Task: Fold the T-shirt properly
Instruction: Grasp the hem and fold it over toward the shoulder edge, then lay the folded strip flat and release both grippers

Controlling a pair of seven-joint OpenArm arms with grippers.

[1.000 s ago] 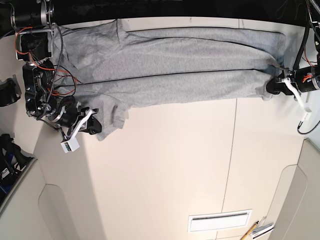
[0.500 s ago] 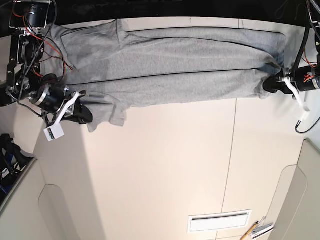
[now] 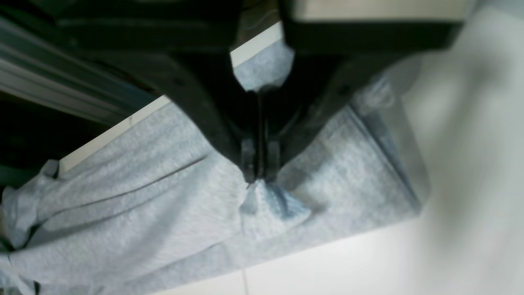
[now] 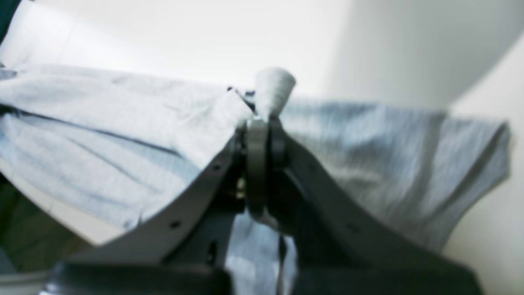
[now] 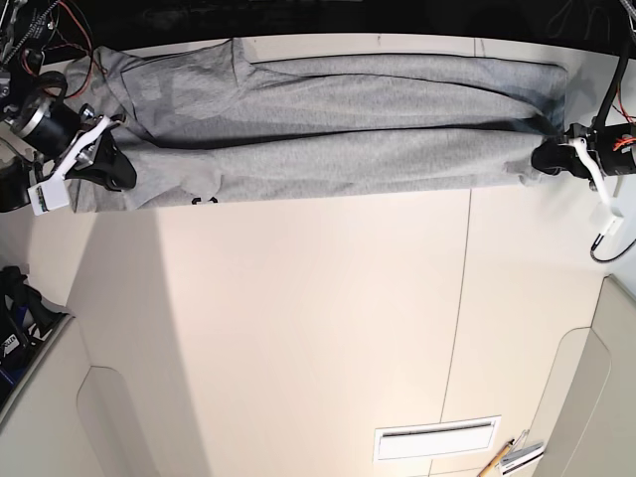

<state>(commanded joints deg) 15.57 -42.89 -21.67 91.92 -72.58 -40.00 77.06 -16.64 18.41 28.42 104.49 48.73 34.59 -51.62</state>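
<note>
The heather-grey T-shirt (image 5: pixel 328 129) lies stretched in a long folded band across the far side of the table. A bit of black lettering (image 5: pixel 204 199) peeks out at its near edge. My right gripper (image 5: pixel 117 171), on the base view's left, is shut on the shirt's left end; the right wrist view shows a tuft of cloth (image 4: pixel 273 88) pinched between the jaws. My left gripper (image 5: pixel 545 159), on the base view's right, is shut on the shirt's right end; the left wrist view shows a pinched bunch of fabric (image 3: pixel 270 203) at the fingertips.
The cream table (image 5: pixel 318 328) has a seam running down at the right (image 5: pixel 457 318). A white vent panel (image 5: pixel 437 438) and a pencil (image 5: pixel 497 459) lie near the front edge. Dark gear (image 5: pixel 20 308) sits off the table's left side.
My right gripper has carried the shirt's left end up and leftward, pulling the hanging sleeve flap flat. The left gripper has shifted slightly up. The shirt now lies taut and straight.
</note>
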